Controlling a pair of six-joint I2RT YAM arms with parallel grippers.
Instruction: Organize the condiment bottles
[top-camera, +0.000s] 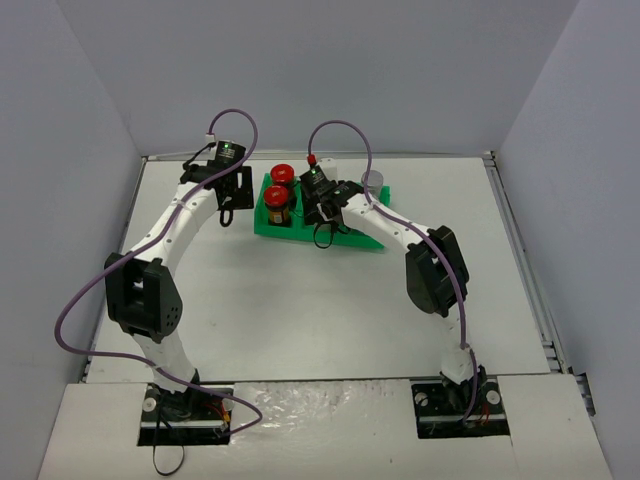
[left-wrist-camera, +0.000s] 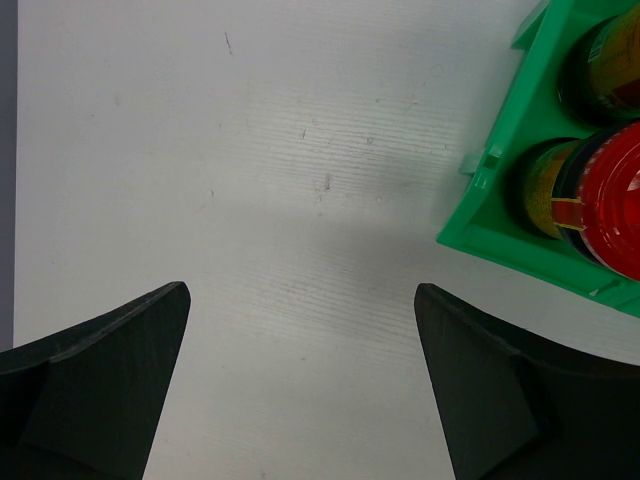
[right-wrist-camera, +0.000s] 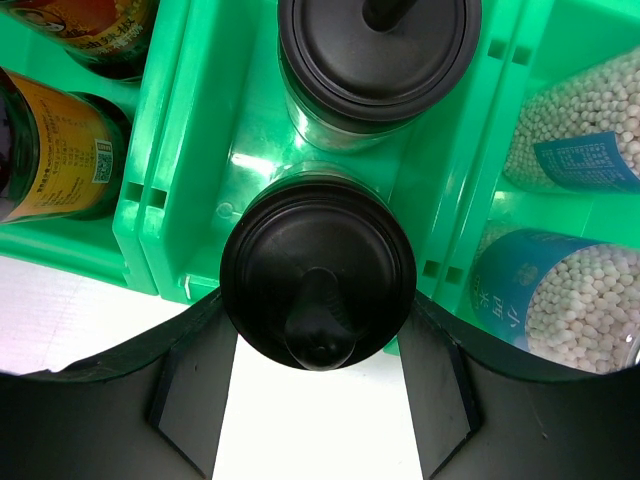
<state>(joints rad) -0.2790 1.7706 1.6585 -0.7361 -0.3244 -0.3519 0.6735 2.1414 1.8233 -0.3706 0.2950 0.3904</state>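
Observation:
The green tray (top-camera: 266, 222) stands at the back middle of the table. Two red-capped jars (top-camera: 279, 184) stand in its left compartment. My right gripper (top-camera: 326, 206) is over the middle compartment, shut on a black-capped jar (right-wrist-camera: 318, 272) at that compartment's near end. A second black-capped jar (right-wrist-camera: 378, 50) stands just beyond it. Two clear jars of white beads with bluish labels (right-wrist-camera: 560, 300) fill the right compartment; one silver cap (top-camera: 372, 180) shows from above. My left gripper (top-camera: 232, 200) is open and empty over bare table, left of the tray (left-wrist-camera: 490, 240) and the red-capped jars (left-wrist-camera: 615, 200).
Grey walls close in the table on the left, back and right. The right arm's elbow (top-camera: 432, 268) hangs over the table's right middle. A purple cable loops above each arm.

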